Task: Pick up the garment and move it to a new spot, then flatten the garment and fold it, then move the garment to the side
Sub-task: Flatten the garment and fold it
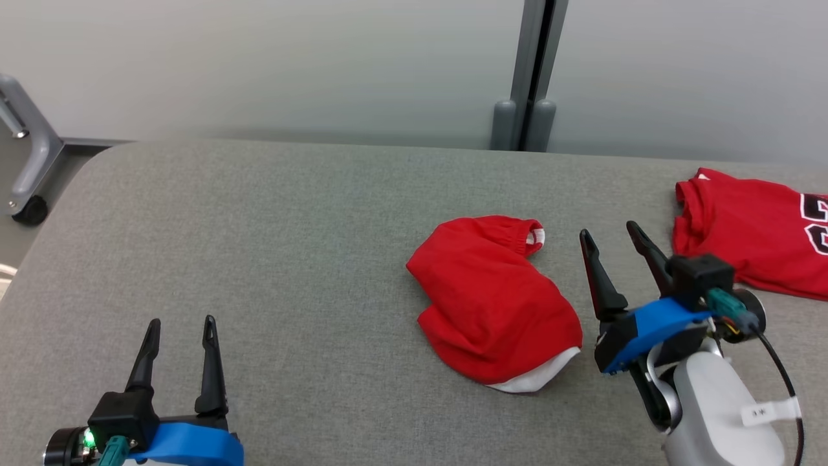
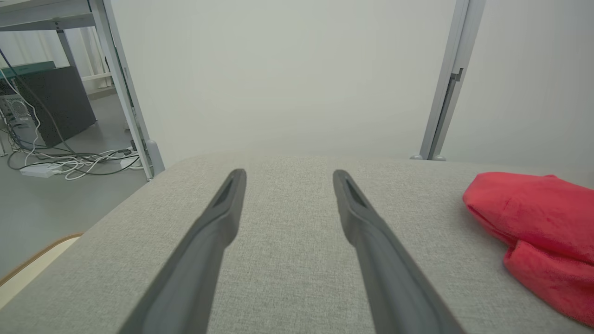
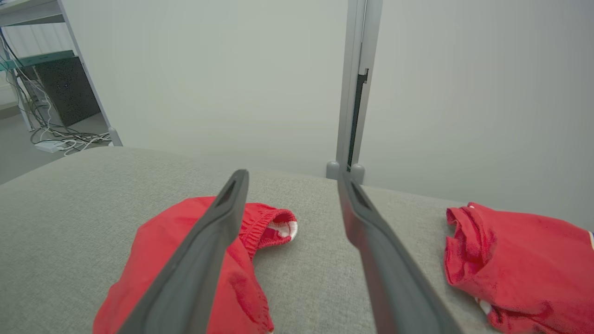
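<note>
The garment (image 1: 491,298) is a crumpled piece of red cloth with an elastic waistband and a white lining peeking out. It lies on the grey fabric table (image 1: 259,226), right of centre. My right gripper (image 1: 608,230) is open just to its right, above the table, with nothing between its fingers. In the right wrist view that gripper (image 3: 292,172) points past the garment (image 3: 243,287), which lies under its left finger. My left gripper (image 1: 182,320) is open and empty at the lower left, well apart from the cloth. In the left wrist view the left gripper (image 2: 288,172) has the garment (image 2: 543,218) at its far right.
A second red garment (image 1: 744,239) with white lettering lies at the table's right edge, also in the right wrist view (image 3: 519,250). A grey post (image 1: 530,77) stands behind the table and a wheeled frame (image 1: 29,162) to its left. Cables (image 2: 69,162) lie on the floor.
</note>
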Robot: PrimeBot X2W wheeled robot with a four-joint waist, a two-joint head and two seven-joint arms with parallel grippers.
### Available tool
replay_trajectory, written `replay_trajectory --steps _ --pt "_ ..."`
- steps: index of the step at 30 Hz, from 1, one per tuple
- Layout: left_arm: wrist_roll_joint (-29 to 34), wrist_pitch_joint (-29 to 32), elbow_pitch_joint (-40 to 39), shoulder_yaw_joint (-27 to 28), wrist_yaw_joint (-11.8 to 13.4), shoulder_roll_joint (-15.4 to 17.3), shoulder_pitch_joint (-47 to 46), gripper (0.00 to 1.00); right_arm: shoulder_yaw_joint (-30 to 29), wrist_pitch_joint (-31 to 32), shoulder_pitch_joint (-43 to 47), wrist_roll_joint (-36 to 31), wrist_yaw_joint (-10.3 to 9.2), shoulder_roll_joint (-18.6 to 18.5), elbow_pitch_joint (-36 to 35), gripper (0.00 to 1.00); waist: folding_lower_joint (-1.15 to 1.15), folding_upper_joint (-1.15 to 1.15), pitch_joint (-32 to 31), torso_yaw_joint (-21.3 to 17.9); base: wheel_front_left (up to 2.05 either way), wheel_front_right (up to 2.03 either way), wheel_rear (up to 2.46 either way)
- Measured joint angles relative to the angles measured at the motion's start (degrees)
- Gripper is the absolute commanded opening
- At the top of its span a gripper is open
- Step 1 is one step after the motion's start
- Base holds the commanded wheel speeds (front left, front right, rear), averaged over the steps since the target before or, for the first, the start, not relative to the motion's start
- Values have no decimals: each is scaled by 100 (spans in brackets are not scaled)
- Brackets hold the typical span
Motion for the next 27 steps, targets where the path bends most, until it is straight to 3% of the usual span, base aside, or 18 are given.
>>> replay_trajectory --steps 11,21,22,23,24,27 --pt "93 0 88 -11 -110 -154 -268 100 277 -24 -597 104 0 -204 2081 100 0 0 372 217 0 0 0" --pt "193 0 153 43 -208 -260 -446 100 1079 -281 -754 353 -1 -42 3076 100 -1 0 558 323 0 0 0" --pt "200 0 162 54 -220 -268 -446 100 1124 -298 -780 415 -1 -36 3133 56 -1 0 556 324 0 0 0" --pt "205 0 165 66 -222 -276 -446 100 1165 -326 -794 459 -1 -29 3182 36 -1 -1 552 324 0 0 0" --pt "229 0 170 77 -223 -280 -446 100 1207 -355 -803 494 -1 -20 3215 0 -1 -1 544 323 0 0 0" --pt "242 0 190 163 -225 -279 -432 100 1266 -415 -805 679 0 21 3287 0 -1 -1 492 290 0 0 0"
